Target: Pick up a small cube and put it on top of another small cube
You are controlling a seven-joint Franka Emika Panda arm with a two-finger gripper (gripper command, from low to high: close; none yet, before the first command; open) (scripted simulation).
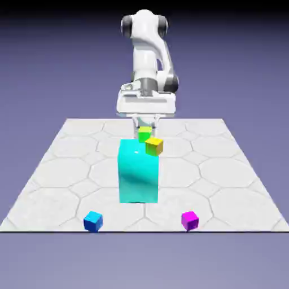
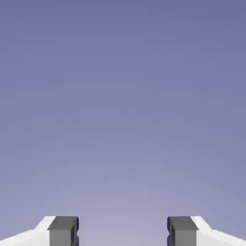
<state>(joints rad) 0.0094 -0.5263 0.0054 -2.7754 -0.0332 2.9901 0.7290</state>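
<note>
Table (image 1: 68,169): you see pale hexagon tiles, violet backdrop behind
Blue cube (image 1: 93,221): near front edge
Gripper (image 2: 122,233): your jaws stand wide apart, holding nothing

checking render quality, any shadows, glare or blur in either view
Exterior view: sharp and evenly lit, no cast shadows on the table, only a soft sheen on the large cyan block. Hand view: only flat blue-violet backdrop past the open gripper, nothing blurred.
</note>
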